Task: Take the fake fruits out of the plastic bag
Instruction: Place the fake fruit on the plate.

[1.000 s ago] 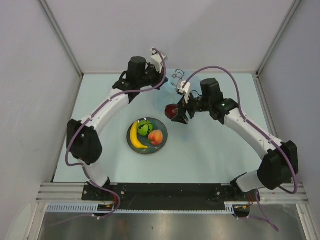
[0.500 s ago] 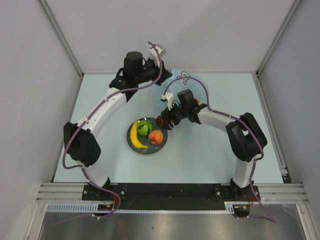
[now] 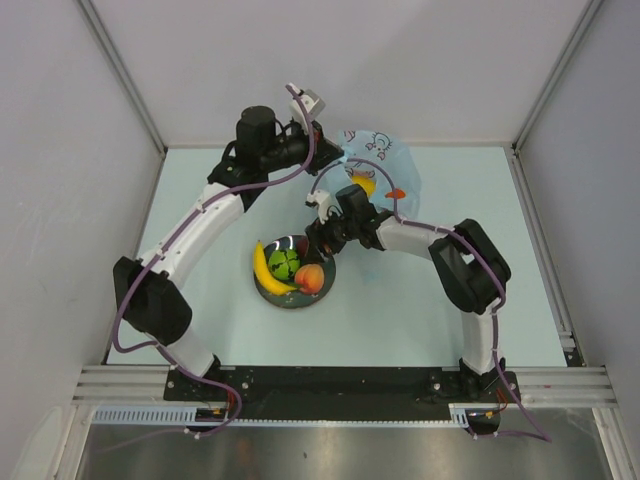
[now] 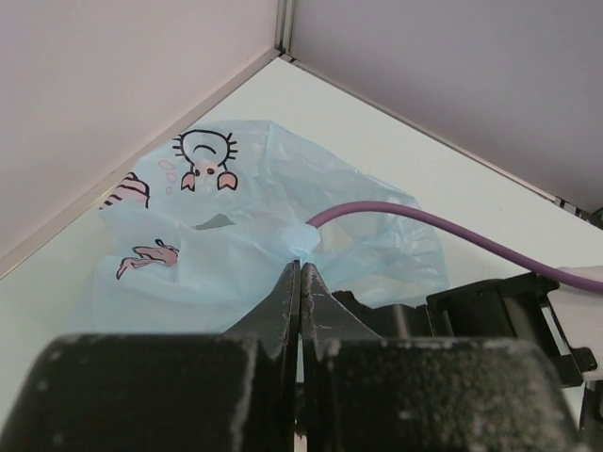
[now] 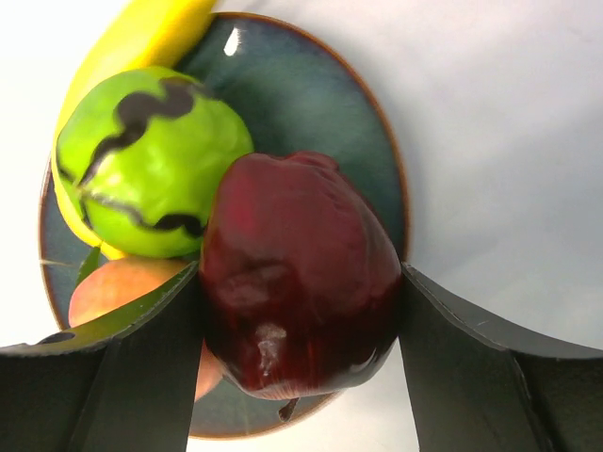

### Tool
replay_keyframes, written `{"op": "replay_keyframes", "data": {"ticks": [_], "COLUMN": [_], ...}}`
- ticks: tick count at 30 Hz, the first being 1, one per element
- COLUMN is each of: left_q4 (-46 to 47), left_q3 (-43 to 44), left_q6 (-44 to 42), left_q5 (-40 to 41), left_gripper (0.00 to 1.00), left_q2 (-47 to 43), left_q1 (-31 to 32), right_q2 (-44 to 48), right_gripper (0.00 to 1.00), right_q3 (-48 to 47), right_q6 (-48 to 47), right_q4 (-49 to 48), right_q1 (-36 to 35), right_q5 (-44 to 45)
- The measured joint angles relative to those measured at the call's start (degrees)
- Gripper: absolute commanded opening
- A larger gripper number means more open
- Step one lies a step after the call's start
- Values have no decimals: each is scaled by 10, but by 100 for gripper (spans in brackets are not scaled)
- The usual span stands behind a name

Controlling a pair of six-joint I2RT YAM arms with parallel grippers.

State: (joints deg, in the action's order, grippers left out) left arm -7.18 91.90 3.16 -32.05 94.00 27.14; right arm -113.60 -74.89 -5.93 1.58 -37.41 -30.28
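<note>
My left gripper [image 4: 301, 266] is shut on a fold of the light blue plastic bag [image 4: 236, 212], holding it up at the back of the table [image 3: 375, 155]. A yellow-orange fruit [image 3: 365, 183] and an orange one [image 3: 397, 192] show through the bag's lower part. My right gripper [image 5: 300, 282] is shut on the dark red apple [image 5: 301, 273], held just above the dark plate [image 5: 311, 94] at its back-right rim. On the plate lie the banana [image 3: 262, 268], the green fruit [image 3: 285, 262] and the peach [image 3: 310, 278]. From above, the right gripper [image 3: 312, 243] mostly hides the apple.
The right arm's purple cable [image 4: 424, 221] runs across in front of the bag. Grey walls close in the table on three sides, with the back corner [image 4: 283, 52] just behind the bag. The right arm curves in toward the plate [image 3: 275, 295], the left toward the bag.
The right gripper has carried the apple left from beside the bag to above the plate. The left arm has shifted slightly left, and the bag now hangs in fuller view.
</note>
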Motion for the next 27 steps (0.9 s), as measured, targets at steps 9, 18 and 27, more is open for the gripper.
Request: {"op": "replay_keyframes", "data": {"ticks": [9,18,27], "left_q4": [3,6,12], "left_q3": [-1,-1,9], "left_q6": [5,5,13], "left_q5": [-5,-12,-14], "left_gripper": [0,1,0], "left_q2": [0,3,28], "left_q1": [5,9,10], "right_q2": [-14,-13,56], "right_gripper": [63,100,100], "right_q3": [-5,-13,-37], "right_q6": [7,25,-6], "right_q4": [0,-2,107], "right_q1": [-16,-13,49], "right_q5": [1,-4,-61]}}
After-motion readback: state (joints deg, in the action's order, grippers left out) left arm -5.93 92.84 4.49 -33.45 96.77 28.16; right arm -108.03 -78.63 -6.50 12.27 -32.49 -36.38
